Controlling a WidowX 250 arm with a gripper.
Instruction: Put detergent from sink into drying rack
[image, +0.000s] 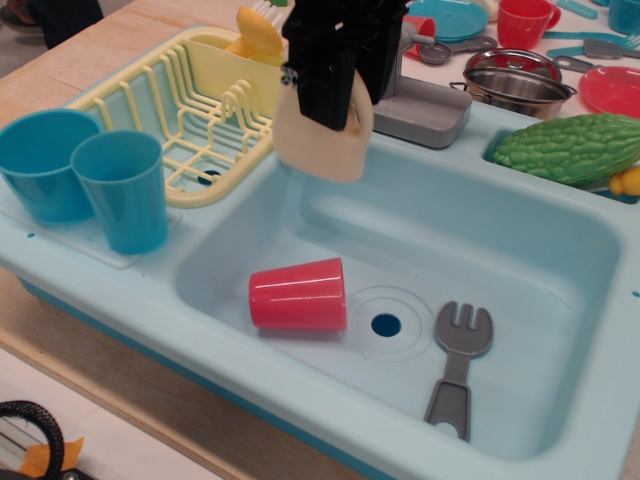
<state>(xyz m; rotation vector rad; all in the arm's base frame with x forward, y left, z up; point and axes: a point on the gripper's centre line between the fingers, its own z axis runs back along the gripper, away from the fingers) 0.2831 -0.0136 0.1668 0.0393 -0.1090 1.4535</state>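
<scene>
The cream-beige detergent jug (318, 146) hangs in the air above the back left part of the light-blue sink (520, 250). My black gripper (335, 95) is shut on the jug's upper part and hides its neck and handle. The jug is clear of the sink floor and sits just right of the pale yellow drying rack (180, 110), near its right rim.
A red cup (298, 293) lies on its side in the sink beside the drain hole (386, 325). A grey fork (455, 365) lies to the right. Two blue cups (85, 180) stand at the left. A grey faucet base (425, 108), a green bitter gourd (570, 148) and dishes sit behind.
</scene>
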